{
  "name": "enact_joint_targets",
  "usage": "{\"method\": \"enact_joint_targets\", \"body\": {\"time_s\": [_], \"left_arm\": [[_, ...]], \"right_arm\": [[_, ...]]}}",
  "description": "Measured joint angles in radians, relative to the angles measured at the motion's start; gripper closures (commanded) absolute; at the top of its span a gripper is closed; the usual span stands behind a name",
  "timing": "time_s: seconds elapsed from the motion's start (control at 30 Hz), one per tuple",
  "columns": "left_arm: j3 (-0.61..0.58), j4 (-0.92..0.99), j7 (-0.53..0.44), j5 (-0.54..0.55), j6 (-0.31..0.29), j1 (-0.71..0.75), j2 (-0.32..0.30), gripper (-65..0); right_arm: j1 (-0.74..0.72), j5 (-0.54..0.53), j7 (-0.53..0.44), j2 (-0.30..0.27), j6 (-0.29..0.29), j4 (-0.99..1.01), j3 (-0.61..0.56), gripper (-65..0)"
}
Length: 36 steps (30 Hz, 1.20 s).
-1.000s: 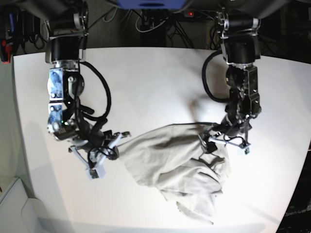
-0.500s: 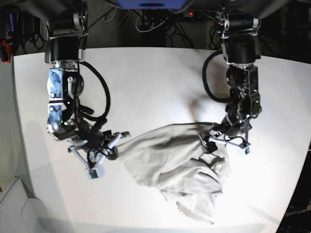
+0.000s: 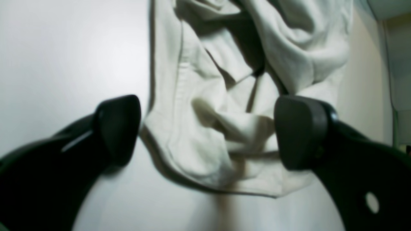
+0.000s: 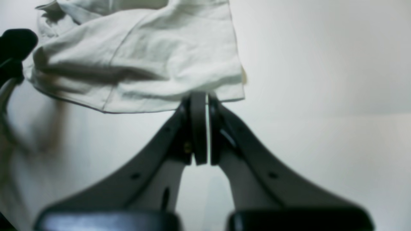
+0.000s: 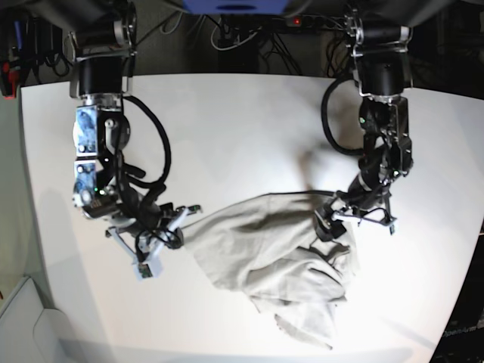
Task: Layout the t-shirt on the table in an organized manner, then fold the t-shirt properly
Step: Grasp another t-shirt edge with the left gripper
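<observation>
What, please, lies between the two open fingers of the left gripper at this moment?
In the left wrist view, a bunched, wrinkled edge of the t-shirt lies between the left gripper's wide-open fingers, resting on the table.

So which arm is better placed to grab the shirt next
The left. Its gripper stands open astride a bunched corner of the t-shirt, ready to close. The right gripper is shut but empty above another edge.

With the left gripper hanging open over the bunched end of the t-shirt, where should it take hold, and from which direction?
Best guess: the rolled hem fold of the t-shirt lying between the left gripper's open jaws. Come straight down from above; the fold bulges up off the table, so there is a raised ridge to pinch.
</observation>
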<state>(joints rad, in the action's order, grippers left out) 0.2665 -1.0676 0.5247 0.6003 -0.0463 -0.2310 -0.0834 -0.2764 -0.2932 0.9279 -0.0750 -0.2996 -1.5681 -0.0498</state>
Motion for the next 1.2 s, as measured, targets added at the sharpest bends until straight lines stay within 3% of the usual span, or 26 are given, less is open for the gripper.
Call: {"method": "enact_joint_targets", "body": {"time_s": [0.23,0.33,0.47,0.53,0.77,0.9,1.07,1.2], "left_arm": [[-0.007,0.009,-0.002,0.013,-0.009,-0.002,-0.022,-64.3],[0.000,0.015,-0.003,0.001,0.001,-0.001,-0.024,-45.4],[0.002,0.017,0.004,0.003,0.016,0.007,-0.032,-27.9],[0.003,0.019,0.006,-0.001,0.021,0.007,-0.033,-22.6],[0.003,0.019,0.010,0.000,0.023,0.010,-0.033,-19.8],[0.003,0.019,0.077,0.004,0.023,0.010,-0.033,0.0],[0.011,-0.006,0.139,0.010,0.024,0.013,-0.032,-0.4],[0.098,-0.161,0.230,0.002,0.033,0.113,-0.018,-0.5]], "right_arm": [[0.000,0.000,0.000,0.000,0.000,0.000,0.001,-0.1],[0.000,0.000,0.000,0.000,0.000,0.000,0.001,-0.1],[0.000,0.000,0.000,0.001,0.000,0.000,0.001,-0.1],[0.000,0.000,0.000,0.001,0.000,0.000,0.001,-0.1],[0.011,0.000,0.000,0.000,0.000,0.000,0.002,-0.1],[0.020,0.000,0.000,0.000,0.000,0.000,0.002,-0.1],[0.025,0.000,0.000,0.000,0.000,0.000,0.002,-0.1],[0.025,0.001,0.000,0.000,0.000,-0.001,0.004,-0.1]]}}
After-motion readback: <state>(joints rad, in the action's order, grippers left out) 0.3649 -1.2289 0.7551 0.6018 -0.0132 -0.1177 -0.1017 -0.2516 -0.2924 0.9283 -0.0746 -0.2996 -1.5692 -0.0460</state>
